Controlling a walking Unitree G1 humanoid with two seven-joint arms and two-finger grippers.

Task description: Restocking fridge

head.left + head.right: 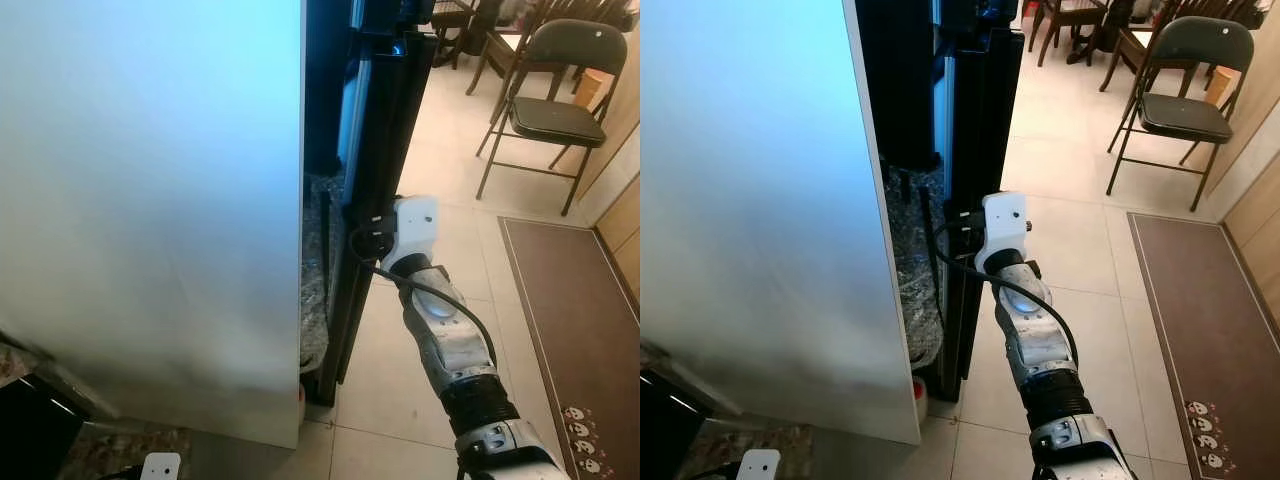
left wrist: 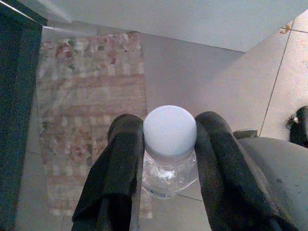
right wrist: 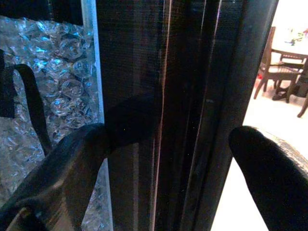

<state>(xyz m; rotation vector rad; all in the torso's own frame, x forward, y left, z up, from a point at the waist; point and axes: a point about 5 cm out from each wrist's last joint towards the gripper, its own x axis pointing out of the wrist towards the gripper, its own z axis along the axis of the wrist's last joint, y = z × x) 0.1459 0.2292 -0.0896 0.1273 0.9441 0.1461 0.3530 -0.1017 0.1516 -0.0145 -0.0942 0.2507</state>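
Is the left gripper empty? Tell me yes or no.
No: in the left wrist view the left gripper has its two black fingers closed around a clear bottle just under its white cap.

The white panel [image 1: 150, 210] and black door edge [image 1: 375, 180] leave a narrow gap; the tiled floor [image 1: 450, 200] lies open.

Bluish glare across the fridge door [image 1: 150, 200], dark interior, bright sharp tiled floor [image 1: 430, 200] beyond.
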